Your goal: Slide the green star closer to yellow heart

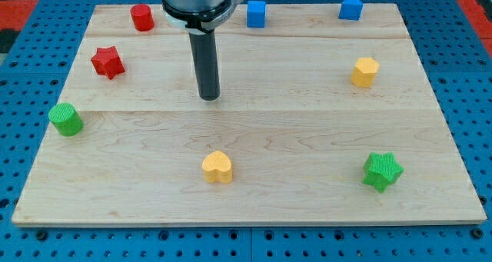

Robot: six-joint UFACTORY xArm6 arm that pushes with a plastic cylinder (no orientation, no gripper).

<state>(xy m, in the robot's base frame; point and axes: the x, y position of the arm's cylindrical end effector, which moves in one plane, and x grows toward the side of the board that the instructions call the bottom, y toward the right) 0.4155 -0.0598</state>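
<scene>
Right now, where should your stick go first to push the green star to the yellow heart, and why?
Probably my tip should travel to the view's right and down, stopping just past the green star on its right side. The star sits at the view's lower right, the yellow heart lies to its left, and my tip is up near the middle, touching nothing. Then I could push leftward.

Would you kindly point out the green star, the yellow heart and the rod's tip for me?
green star point(382, 171), camera view, middle of its top face.
yellow heart point(217, 166), camera view, middle of its top face.
my tip point(209, 97), camera view, the rod's very lower end.
</scene>
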